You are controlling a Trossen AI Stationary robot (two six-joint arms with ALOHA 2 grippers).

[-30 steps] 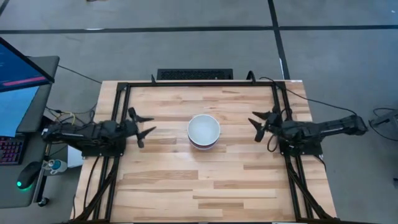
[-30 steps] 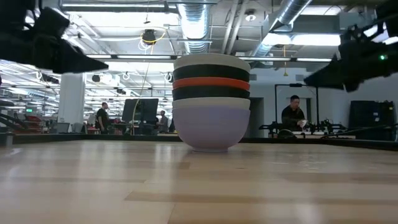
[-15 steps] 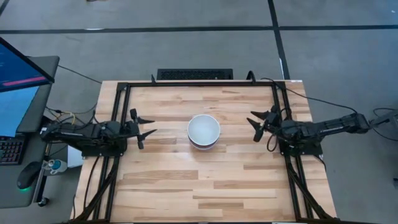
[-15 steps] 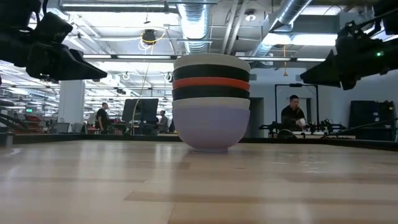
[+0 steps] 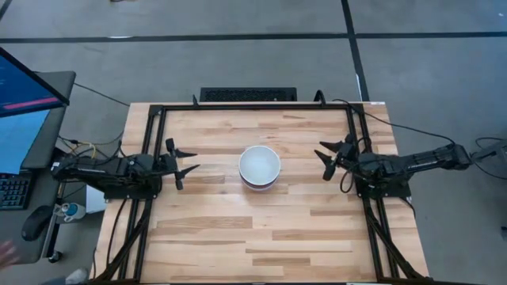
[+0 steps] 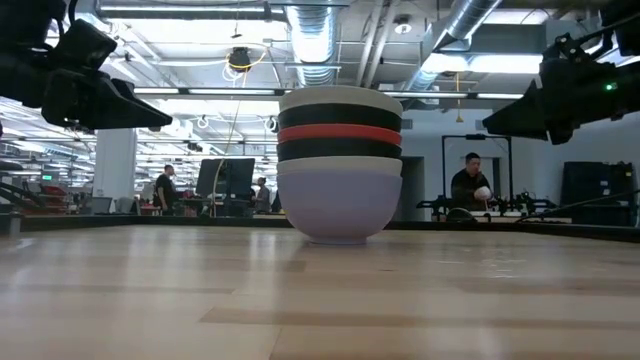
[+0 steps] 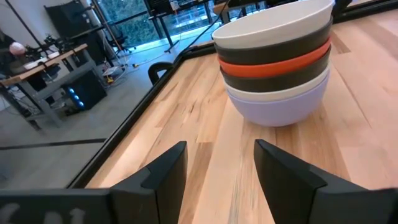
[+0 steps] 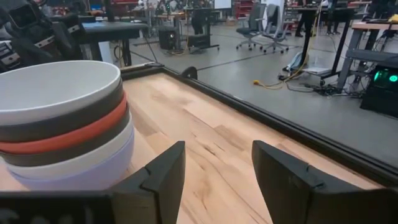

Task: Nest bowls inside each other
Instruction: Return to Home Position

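The bowls (image 6: 340, 165) stand nested upright, mouths up, at the middle of the table (image 5: 214, 229). The low view shows white, black, red, black, white and lavender downward, the high view only the white top. Well apart, the left gripper (image 5: 195, 159) and right gripper (image 5: 321, 158) flank them, fingers part open.

The left arm sits slightly lower than a second ago: I see the left gripper (image 5: 193, 160) at 9 o'clock of the bowls (image 5: 260, 166) and the right gripper (image 5: 323, 158) at 3 o'clock. A pale blur (image 5: 6, 252) now shows beyond the table's (image 5: 261, 229) 8 o'clock corner.
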